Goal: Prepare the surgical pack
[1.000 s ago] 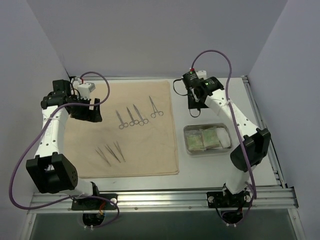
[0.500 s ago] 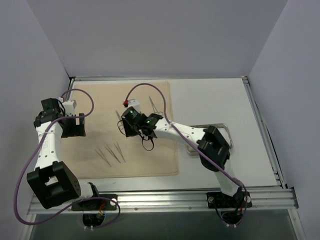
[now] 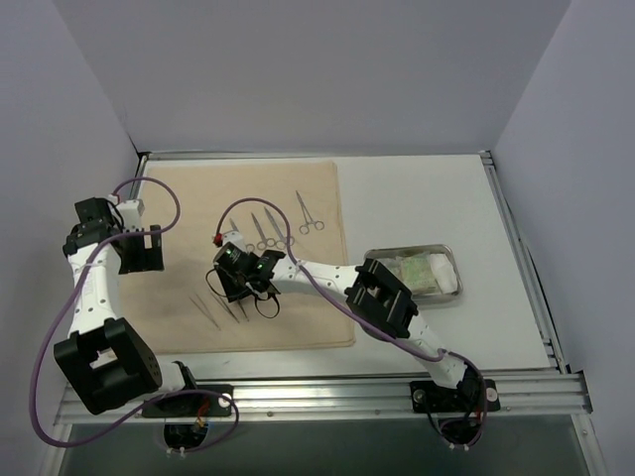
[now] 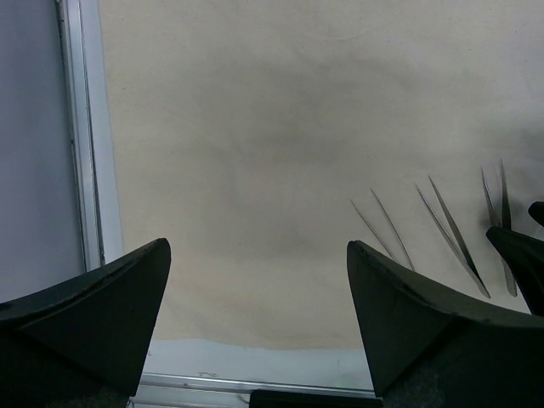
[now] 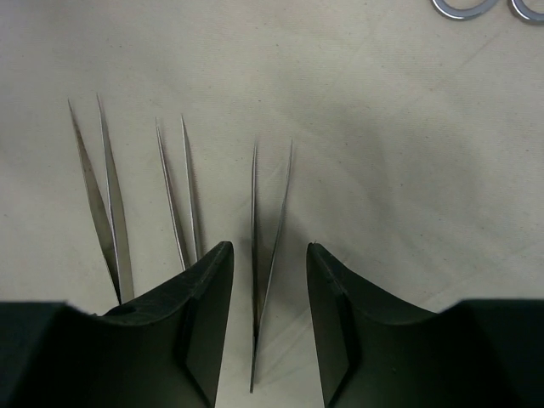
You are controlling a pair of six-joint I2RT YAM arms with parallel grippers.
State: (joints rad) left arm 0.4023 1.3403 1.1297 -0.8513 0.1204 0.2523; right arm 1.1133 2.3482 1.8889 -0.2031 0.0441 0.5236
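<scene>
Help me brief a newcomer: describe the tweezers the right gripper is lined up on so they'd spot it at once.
Start at the large beige cloth. Nearer the arms than the forceps lies a row of three tweezers; it is the end pair on the steel tray's side, the only one straddled by the open right gripper.

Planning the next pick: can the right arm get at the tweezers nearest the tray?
Probably yes: the open right end effector straddles those tweezers on the cloth, with nothing between them.
</scene>
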